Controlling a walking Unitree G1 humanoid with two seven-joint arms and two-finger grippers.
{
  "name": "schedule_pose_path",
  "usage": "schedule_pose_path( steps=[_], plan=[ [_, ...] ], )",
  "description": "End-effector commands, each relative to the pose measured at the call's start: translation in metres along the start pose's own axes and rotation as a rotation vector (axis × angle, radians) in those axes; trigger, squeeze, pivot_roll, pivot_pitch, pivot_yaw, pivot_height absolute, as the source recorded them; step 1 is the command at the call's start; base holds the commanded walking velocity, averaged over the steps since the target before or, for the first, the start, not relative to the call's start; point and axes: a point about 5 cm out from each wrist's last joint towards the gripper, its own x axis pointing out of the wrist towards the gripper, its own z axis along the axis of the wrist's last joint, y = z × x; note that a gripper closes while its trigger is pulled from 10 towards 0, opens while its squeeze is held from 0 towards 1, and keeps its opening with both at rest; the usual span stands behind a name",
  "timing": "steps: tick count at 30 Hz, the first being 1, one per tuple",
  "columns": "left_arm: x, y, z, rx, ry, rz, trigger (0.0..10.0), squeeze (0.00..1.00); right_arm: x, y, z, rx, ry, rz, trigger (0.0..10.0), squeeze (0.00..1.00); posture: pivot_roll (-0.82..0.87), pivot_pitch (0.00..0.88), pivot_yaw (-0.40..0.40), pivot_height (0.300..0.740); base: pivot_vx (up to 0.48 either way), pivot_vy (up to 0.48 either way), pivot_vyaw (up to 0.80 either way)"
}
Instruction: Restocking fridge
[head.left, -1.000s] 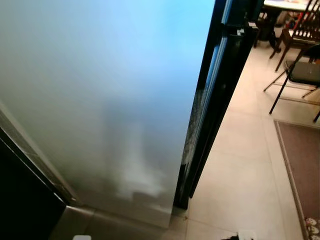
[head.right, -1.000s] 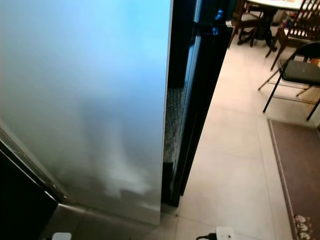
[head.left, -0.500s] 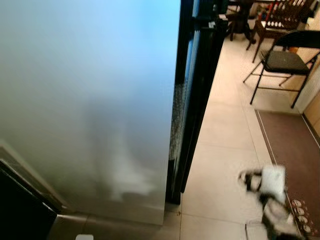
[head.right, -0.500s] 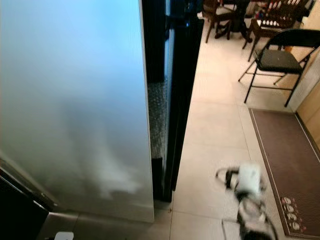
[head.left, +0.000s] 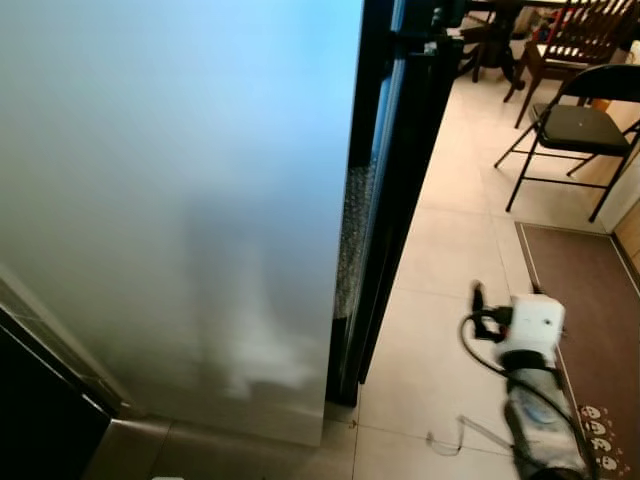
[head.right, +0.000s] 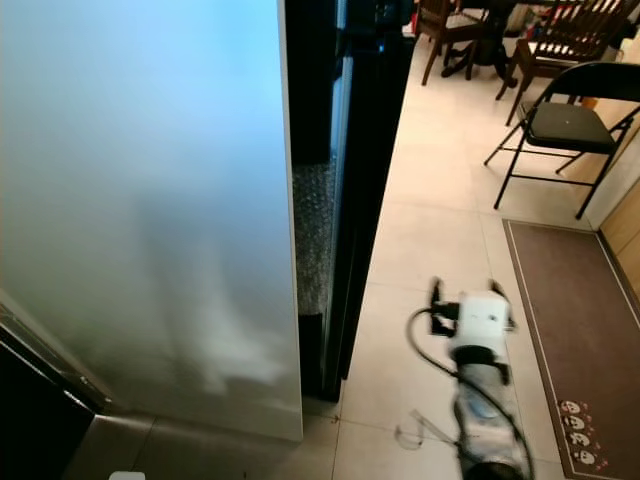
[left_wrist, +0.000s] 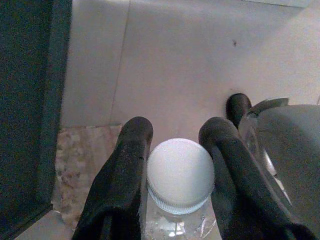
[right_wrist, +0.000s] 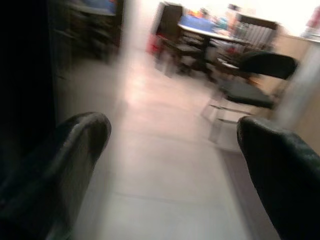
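Pale floor tiles (head.left: 455, 260) run from the near edge toward a far dining area. On the left, the broad pale side of the fridge stands, its blank face taking up most of the scene. Just right of it are the black fridge doors (head.left: 395, 190), edge on, with a narrow dark gap between the two.

Low at the near left, the left gripper (left_wrist: 176, 172) shows from its wrist camera. Its two black fingers (left_wrist: 122, 180) are pinched on a clear bottle (left_wrist: 180, 175) with a white screw cap, one finger on each side of the neck, above tile and a strip of speckled stone.

Near right, the right arm (head.left: 535, 385) reaches forward over the tiles, silver with a white wrist block and a black cable. The right gripper (right_wrist: 175, 145) has its fingers spread wide apart, holding nothing, pointing toward the dining area.

Farther right, a black folding chair (head.left: 580, 125) stands by a brown mat (head.left: 585, 280). Wooden chairs (head.left: 565, 45) and a table (right_wrist: 210, 32) sit far right.
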Motion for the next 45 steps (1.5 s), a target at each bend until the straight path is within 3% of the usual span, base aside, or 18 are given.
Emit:
schedule_pose_path(
  steps=[1,7,24,34,45],
  plan=[
    [-0.001,0.001,-0.005,0.002,0.012,0.005,10.0,0.0,0.001,0.01,0.009,0.012,-0.025,0.034,10.0,0.0,-0.05,0.0,-0.03,0.74,0.0,0.0,0.0],
    [-0.001,0.002,-0.005,0.004,0.01,0.005,10.0,0.0,0.005,0.035,0.029,0.088,-0.07,0.073,10.0,0.0,-0.05,0.0,-0.032,0.74,0.0,0.0,0.0],
    [0.0,-0.002,0.0,-0.017,-0.001,-0.003,10.0,0.0,0.017,0.063,0.033,0.1,0.037,0.14,10.0,0.0,-0.03,0.0,-0.039,0.74,0.0,0.0,0.0],
    [0.0,-0.001,-0.002,-0.025,0.006,-0.002,10.0,0.0,0.018,0.065,0.036,0.092,0.06,0.137,10.0,0.0,-0.03,0.0,-0.039,0.74,0.0,0.0,0.0],
    [-0.001,0.001,-0.004,-0.031,0.014,-0.004,10.0,0.0,0.007,0.052,0.033,0.067,0.076,0.088,10.0,0.0,-0.03,0.0,-0.04,0.74,0.0,0.0,0.0]
  ],
)
